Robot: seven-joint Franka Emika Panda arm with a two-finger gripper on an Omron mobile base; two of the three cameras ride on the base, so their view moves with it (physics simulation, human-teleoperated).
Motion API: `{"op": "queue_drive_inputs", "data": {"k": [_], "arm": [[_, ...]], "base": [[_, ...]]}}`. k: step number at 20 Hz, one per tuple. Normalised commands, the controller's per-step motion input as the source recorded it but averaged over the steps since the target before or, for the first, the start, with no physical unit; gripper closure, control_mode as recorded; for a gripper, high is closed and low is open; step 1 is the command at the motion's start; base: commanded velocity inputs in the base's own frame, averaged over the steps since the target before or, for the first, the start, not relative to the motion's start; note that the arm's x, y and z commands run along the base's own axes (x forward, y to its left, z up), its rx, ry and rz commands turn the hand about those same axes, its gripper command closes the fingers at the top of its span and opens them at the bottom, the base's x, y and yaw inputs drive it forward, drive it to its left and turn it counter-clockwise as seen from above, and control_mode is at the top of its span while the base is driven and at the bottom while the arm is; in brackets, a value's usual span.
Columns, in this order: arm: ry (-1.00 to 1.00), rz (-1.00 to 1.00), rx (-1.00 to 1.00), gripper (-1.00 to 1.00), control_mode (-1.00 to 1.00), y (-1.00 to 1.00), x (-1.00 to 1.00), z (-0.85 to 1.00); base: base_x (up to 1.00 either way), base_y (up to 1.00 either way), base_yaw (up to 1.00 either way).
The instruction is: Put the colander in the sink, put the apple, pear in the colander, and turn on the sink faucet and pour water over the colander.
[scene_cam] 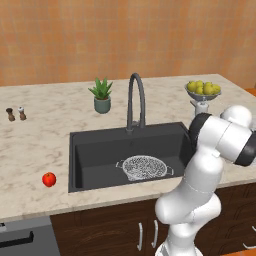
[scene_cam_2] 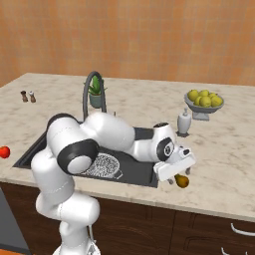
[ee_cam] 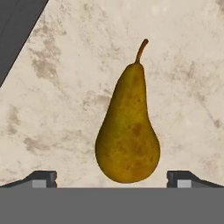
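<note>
The brownish-yellow pear (ee_cam: 127,131) lies on the marble counter, right of the sink (scene_cam: 95,155), stem pointing away from the hand. My gripper (ee_cam: 111,180) is open just above it, one dark fingertip (ee_cam: 43,178) on each side of its wide end, not touching. From the right base view the gripper (scene_cam_2: 175,177) hangs low over the pear (scene_cam_2: 182,182) near the counter's front edge. The speckled colander (scene_cam: 144,167) sits in the sink basin. On the counter left of the sink rests the red apple (scene_cam: 49,179). The gooseneck faucet (scene_cam: 136,100) stands behind the basin.
A footed bowl of yellow-green fruit (scene_cam_2: 203,102) and a white soap dispenser (scene_cam_2: 184,122) stand behind the pear. A potted plant (scene_cam: 102,95) is left of the faucet, and two small shakers (scene_cam: 16,114) are at the far left. The sink's corner (ee_cam: 17,26) is close by.
</note>
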Motion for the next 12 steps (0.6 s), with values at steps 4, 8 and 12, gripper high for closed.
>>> {"op": "queue_drive_inputs", "data": {"k": [4, 8, 12], "arm": [[0.31, 0.0, 0.08, -1.0, -1.0, -0.11, 0.19, -0.21], [0.27, 0.0, 0.08, -1.0, -1.0, -0.07, 0.05, -0.2], [0.03, 0.01, 0.0, -1.0, -1.0, -0.05, 0.16, -0.1]], "base": [[0.0, 0.0, 0.0], [0.0, 0.0, 0.0], [0.0, 0.0, 0.0]]}}
